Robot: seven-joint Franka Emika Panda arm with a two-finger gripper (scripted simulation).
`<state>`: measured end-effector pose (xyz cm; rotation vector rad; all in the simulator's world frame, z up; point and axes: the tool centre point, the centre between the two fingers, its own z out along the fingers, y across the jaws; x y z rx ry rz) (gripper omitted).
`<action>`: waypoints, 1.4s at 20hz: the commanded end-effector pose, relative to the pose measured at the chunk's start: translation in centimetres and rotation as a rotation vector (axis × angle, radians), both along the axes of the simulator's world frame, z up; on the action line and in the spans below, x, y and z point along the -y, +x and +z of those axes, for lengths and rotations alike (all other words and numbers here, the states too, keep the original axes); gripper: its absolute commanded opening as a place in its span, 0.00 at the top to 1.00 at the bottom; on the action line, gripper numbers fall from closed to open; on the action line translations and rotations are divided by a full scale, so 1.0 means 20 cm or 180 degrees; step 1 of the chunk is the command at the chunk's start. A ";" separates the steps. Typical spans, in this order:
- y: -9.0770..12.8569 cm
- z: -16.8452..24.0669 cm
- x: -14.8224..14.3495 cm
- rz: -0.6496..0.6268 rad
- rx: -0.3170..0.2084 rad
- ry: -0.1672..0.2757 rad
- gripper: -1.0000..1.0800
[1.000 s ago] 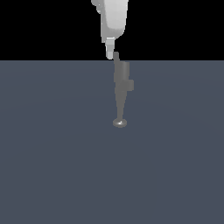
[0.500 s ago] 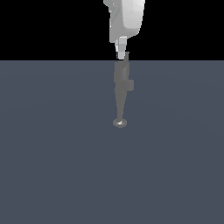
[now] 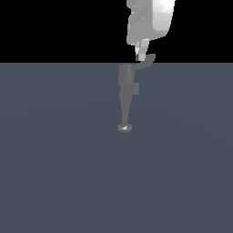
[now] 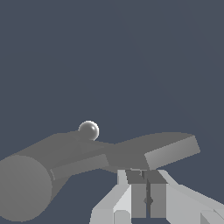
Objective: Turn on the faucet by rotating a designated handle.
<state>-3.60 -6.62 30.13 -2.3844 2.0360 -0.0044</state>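
Observation:
The grey faucet (image 3: pixel 125 93) stands upright on the floor, with its boxy nub (image 3: pixel 134 88) on the exterior view's right and its round disc end (image 3: pixel 124 128) at the bottom. The handle (image 3: pixel 144 62) sticks out from the faucet's top toward the exterior view's right. My gripper (image 3: pixel 143 55) hangs straight above it, shut and empty, its fingertips touching or just short of the handle. In the wrist view the handle (image 4: pixel 153 151) lies across just ahead of my gripper (image 4: pixel 147 173), beside the faucet body (image 4: pixel 30 183).
The flat dark grey floor (image 3: pixel 54 173) spreads all round the faucet. Behind it the background is black. No other object shows.
My gripper has moved toward the exterior view's right. The handle has swung with it and now points further right from the faucet's top.

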 end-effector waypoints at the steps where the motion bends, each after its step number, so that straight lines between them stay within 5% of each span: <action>1: -0.01 -0.01 0.14 -0.0115 -0.0018 -0.0009 1.00; 2: 0.00 0.00 0.02 -0.0003 0.0006 0.0009 1.00; 28: 0.24 -0.01 0.28 -0.0081 -0.0011 -0.0004 1.00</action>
